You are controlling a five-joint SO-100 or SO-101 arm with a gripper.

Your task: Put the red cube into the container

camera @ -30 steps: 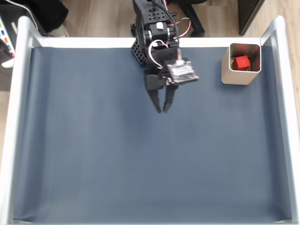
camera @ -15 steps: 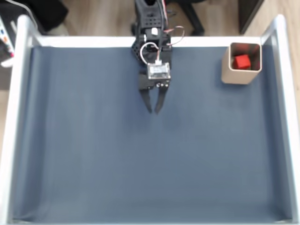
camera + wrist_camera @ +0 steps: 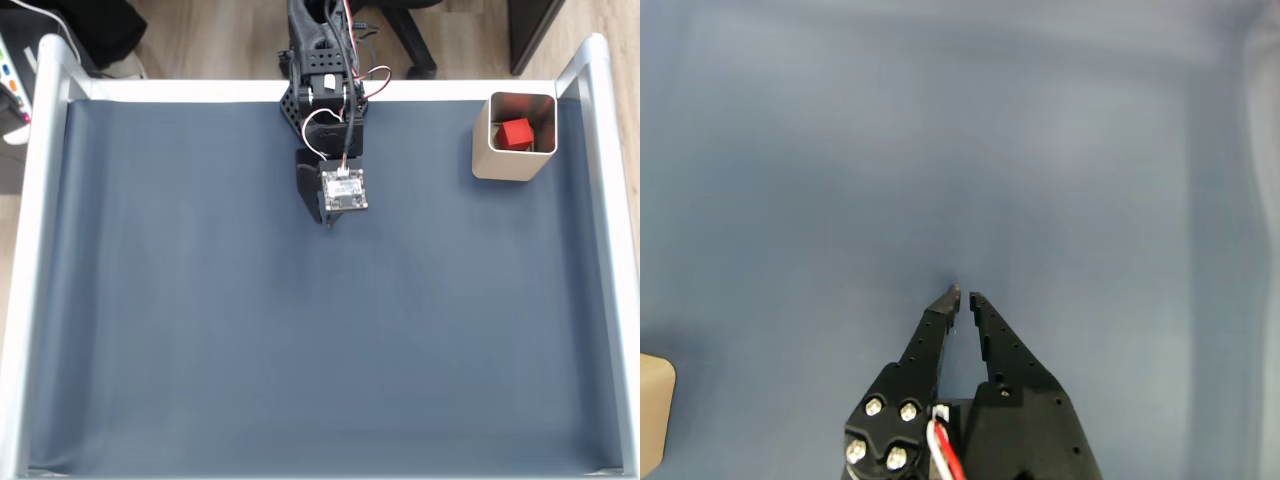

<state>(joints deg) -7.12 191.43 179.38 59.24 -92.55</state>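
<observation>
Looking down from the fixed view, a dark blue mat covers a desk [image 3: 40, 250] with pale raised edges. At the upper right of the frame stands the tin [image 3: 500, 165], open-topped and beige-tan, and the red cube [image 3: 516, 132] sits inside it, resting toward the far wall. By the look of it the task is finished.

At upper centre the black arm [image 3: 322, 90] folds down near its base, with a small circuit board on top hiding most of the pincer [image 3: 328, 222]. In the wrist view the pincer [image 3: 962, 297] enters from the bottom edge, pointing up the frame over bare mat. Its two tips are nearly together, a thin gap between them, and it grips nothing. A pale corner of something shows at the lower left edge of that view; what it is cannot be told.

Little seems likely to go wrong now. The arm is well apart from the tin, so only a sweep toward the upper right could knock the light tin over and spill the cube.
</observation>
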